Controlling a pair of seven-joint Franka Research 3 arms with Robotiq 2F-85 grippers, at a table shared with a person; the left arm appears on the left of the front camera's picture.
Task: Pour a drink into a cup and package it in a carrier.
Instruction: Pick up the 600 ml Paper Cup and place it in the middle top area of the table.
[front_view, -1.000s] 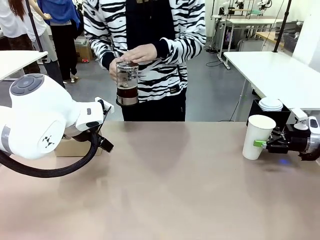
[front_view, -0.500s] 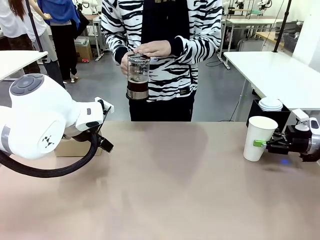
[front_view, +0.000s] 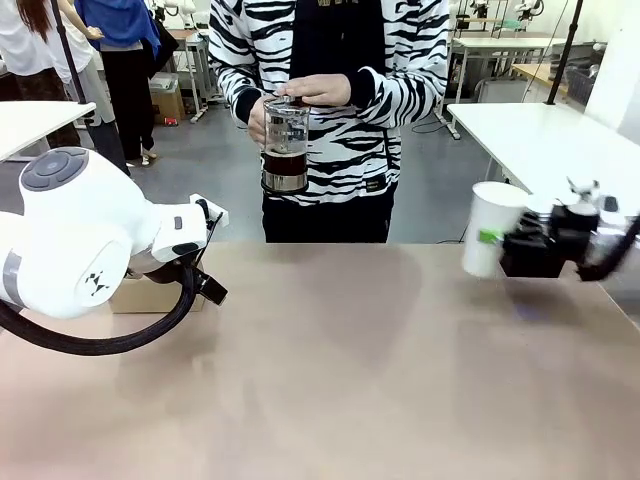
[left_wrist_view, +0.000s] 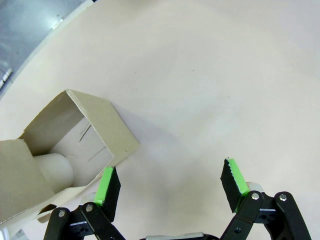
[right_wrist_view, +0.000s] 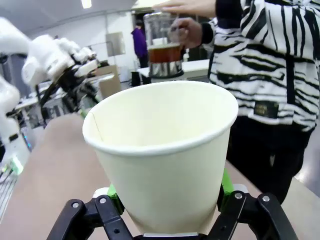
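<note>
A person across the table holds the clear jug (front_view: 285, 145) in both hands, with the dark drink in its lower half; the same jug (right_wrist_view: 162, 52) appears in the right wrist view. My right gripper (front_view: 505, 245) is shut on the white paper cup (front_view: 490, 228), holding it upright in the air above the table's right end. The cup (right_wrist_view: 160, 150) is open-topped and empty, clamped between the green pads (right_wrist_view: 226, 182). My left gripper (left_wrist_view: 170, 182) stands open over bare table, right next to the brown cardboard carrier (left_wrist_view: 75, 145), which my left arm (front_view: 80, 230) mostly hides in the front view.
The tan table (front_view: 340, 370) stretches between the arms. A white table (front_view: 550, 140) stands behind on the right and another white table (front_view: 40, 115) on the left. Other people stand at the far left.
My right gripper has lifted the cup off the table and carried it left and up. The person has shifted right with the jug. My left arm has stayed still.
</note>
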